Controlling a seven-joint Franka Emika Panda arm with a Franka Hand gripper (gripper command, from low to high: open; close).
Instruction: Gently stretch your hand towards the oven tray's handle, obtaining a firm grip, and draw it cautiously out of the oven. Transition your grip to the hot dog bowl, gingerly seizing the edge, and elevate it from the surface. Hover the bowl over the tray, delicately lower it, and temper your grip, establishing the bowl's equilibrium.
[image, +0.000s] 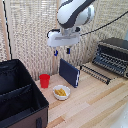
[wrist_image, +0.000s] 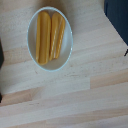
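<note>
A light wooden bench (image: 95, 102) holds everything here, and the hot dog bowl (image: 61, 92) is the landmark. It is a small round white bowl sitting flat on the bench, with yellowish-orange food pieces inside. In the wrist view the hot dog bowl (wrist_image: 49, 38) appears from above, holding two long orange pieces side by side, with bare wood around it.

The white robot arm hangs well above the bowl, and its gripper (image: 62, 51) points down with nothing held. Its two blue-tipped fingers (image: 56, 52) stand apart, with open air between them and the bowl.

Just behind the bowl, a dark blue book (image: 69, 73) stands upright on the bench. Near the bowl, on the exterior view's left, stands a small red cup (image: 45, 80). Further that way, a big black fabric case (image: 19, 97) lies open, its edge close to the bowl.

Well apart from the bowl, toward the exterior view's right and further back, sits the oven (image: 112, 55), black and silver. The oven tray (image: 98, 72), a dark wire rack, stands out from the oven's front toward the bowl. The oven tray's handle (image: 93, 74) is the thin bar along its near edge. The upright book stands between the bowl and the tray.

A pale woven screen (image: 30, 35) forms the backdrop.
</note>
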